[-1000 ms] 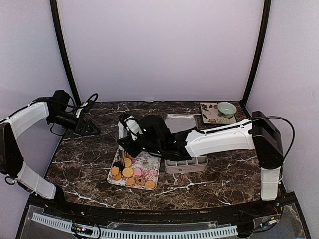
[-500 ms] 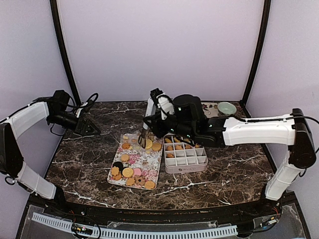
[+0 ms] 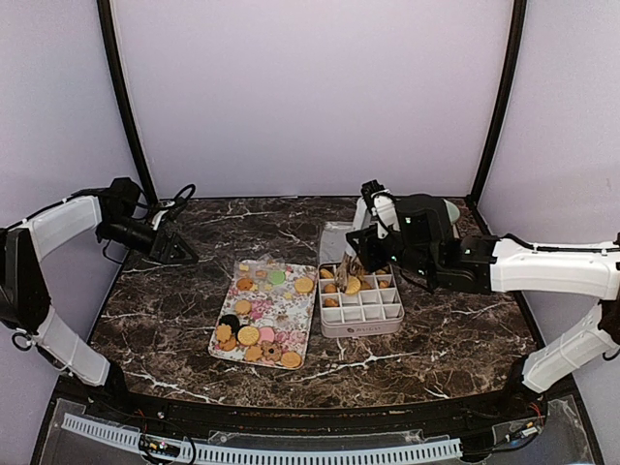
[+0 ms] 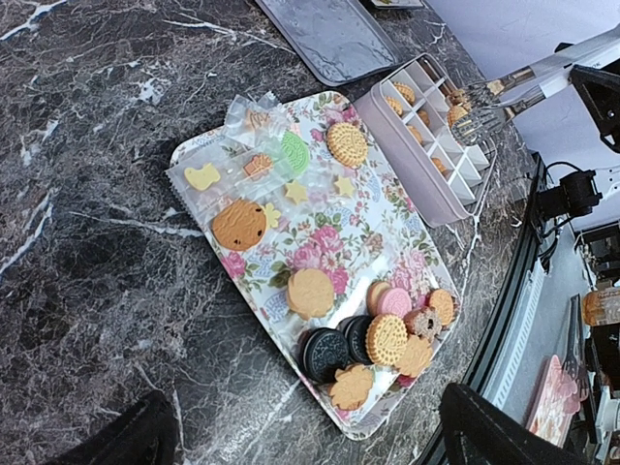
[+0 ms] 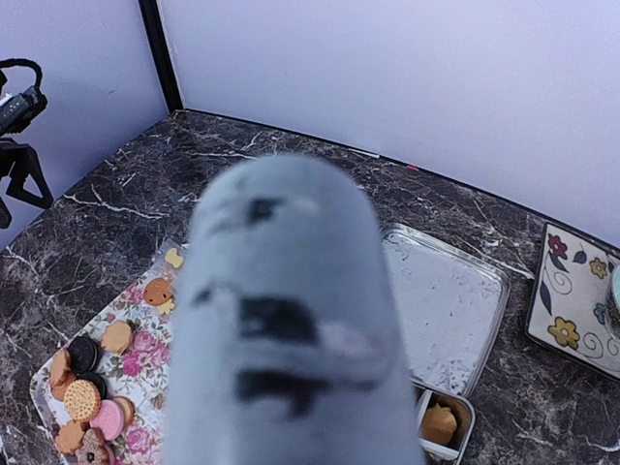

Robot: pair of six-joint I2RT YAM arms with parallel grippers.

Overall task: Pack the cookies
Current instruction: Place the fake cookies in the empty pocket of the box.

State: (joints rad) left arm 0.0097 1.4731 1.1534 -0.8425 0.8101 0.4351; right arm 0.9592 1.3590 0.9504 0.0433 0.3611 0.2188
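Beside cookies point(image 3: 250, 336), divided box point(image 3: 360, 327): front lettering unreadable; tongs point(image 5: 281, 320) marks blurred.

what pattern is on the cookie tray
The tray is pink floral on white, best in left wrist.

Pale lilac walls point(image 3: 310, 97) back a dark marble table point(image 3: 455, 329).

White shells along left arm point(image 3: 60, 225) and right arm point(image 3: 557, 268), black at joints and wrists. Thin black cables point(image 3: 180, 194) looping off both. All black on left pincer point(image 3: 177, 252); black plus a white, dark-marked housing on right pincer point(image 3: 368, 242).
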